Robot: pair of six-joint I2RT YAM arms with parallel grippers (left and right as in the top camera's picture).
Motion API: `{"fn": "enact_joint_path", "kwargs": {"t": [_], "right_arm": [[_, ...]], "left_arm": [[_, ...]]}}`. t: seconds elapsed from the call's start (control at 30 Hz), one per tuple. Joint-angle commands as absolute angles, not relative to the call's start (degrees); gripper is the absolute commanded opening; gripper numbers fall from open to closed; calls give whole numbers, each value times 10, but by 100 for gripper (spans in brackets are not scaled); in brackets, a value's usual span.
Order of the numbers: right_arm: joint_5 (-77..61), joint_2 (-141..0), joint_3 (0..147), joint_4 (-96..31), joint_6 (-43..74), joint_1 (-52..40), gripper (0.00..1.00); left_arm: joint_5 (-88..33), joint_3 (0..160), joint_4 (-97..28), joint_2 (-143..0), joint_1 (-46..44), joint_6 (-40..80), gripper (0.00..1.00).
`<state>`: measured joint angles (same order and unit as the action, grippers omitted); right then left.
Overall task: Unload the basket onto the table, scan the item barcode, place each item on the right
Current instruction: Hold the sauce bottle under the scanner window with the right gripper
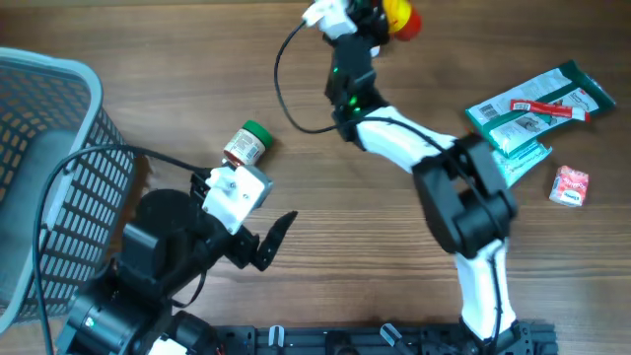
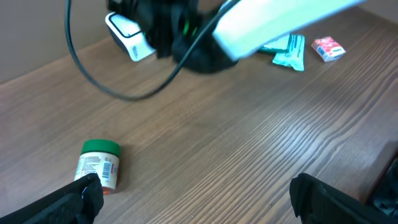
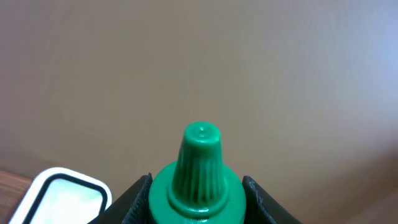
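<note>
The right gripper [image 3: 198,208] clamps a yellow squeeze bottle [image 1: 399,16] by its green nozzle [image 3: 199,163] — just beside the white scanner [image 1: 325,14]. The left gripper [image 2: 199,199] gapes wide, empty, near a green-lidded jar [image 2: 99,165] lying on its side.

- The bottle [image 3: 199,168] has a yellow and red body and a green ribbed nozzle cap. It is clamped between the fingers of my right claw [image 3: 198,211], cap pointing outward.
- The scanner [image 1: 325,15] is white and black-rimmed, and sits just beside the bottle.
</note>
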<state>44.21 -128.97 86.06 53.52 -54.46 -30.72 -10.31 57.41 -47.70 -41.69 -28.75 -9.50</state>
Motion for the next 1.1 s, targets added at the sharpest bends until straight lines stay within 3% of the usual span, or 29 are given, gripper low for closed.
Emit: {"fn": "enact_joint_path", "kwargs": {"t": [0.0, 0.37, 0.73, 1.07], "right_arm": [[459, -1354, 918, 584, -723, -316, 4], [317, -1416, 992, 514, -734, -312, 5], [329, -1504, 1117, 448, -699, -290, 5], [318, -1506, 1122, 439, -690, -281, 5]], "left_arm": [[-102, 582, -487, -417, -285, -85, 100], [-135, 582, -500, -424, -285, -85, 100], [-135, 582, -500, -437, -285, -85, 100], [-135, 582, -500, -456, -285, -85, 100]]}}
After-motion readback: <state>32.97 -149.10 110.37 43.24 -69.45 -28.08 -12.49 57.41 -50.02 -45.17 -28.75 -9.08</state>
